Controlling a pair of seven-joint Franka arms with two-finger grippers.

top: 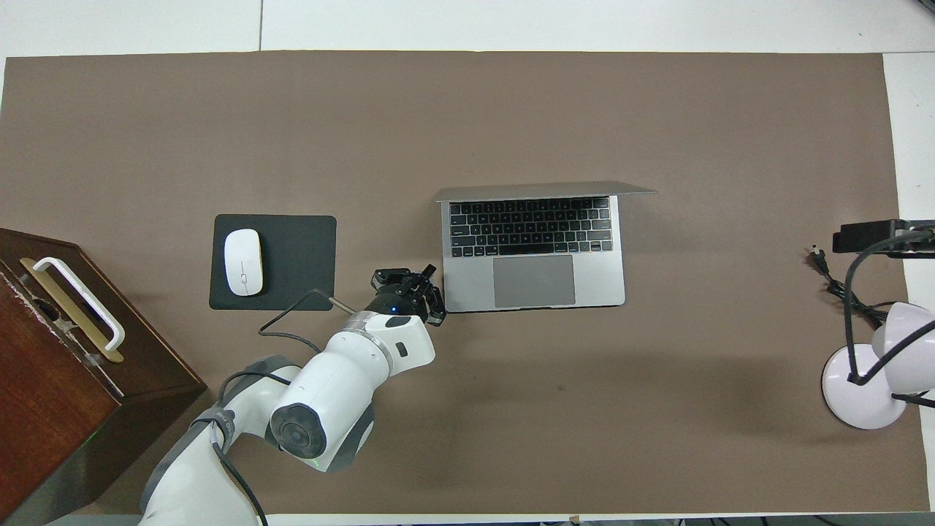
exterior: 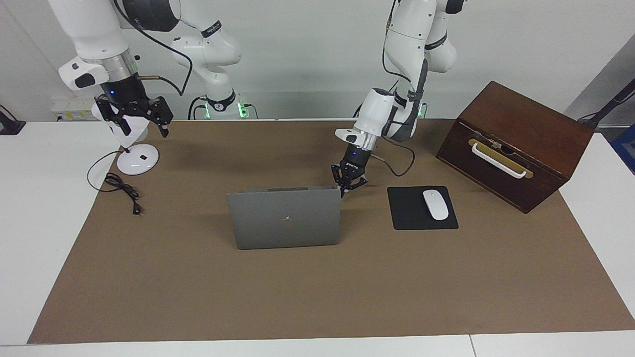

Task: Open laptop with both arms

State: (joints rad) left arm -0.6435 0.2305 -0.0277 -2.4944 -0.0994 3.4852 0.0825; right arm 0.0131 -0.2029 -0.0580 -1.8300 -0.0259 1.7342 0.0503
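The only readable sign is the dark apple logo centred on the lid of the laptop (exterior: 285, 218); the lettering on its keys cannot be made out.

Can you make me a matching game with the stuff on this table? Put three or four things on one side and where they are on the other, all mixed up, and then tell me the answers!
Things:
1. white oval computer mouse
2. thin silver-grey metal laptop
3. dark brown wooden box with a white handle
4. white round-based desk lamp

Places or states:
A. open, lid standing up
B. at the right arm's end of the table
C. on the black square mouse pad
D. at the left arm's end of the table

Pairs: 1-C, 2-A, 3-D, 4-B
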